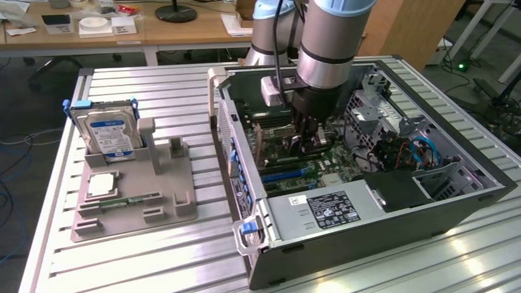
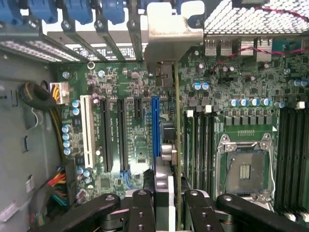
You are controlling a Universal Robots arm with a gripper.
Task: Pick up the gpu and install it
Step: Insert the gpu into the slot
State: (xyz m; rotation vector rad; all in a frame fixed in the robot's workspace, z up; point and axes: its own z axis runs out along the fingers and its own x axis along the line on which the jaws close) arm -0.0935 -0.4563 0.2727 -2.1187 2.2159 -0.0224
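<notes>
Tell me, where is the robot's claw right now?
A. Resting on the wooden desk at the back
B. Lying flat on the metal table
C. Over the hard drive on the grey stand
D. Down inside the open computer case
D: the gripper reaches down into the open computer case, clamped on a thin card above the green circuit board. The hard drive stands apart on its stand.
</notes>
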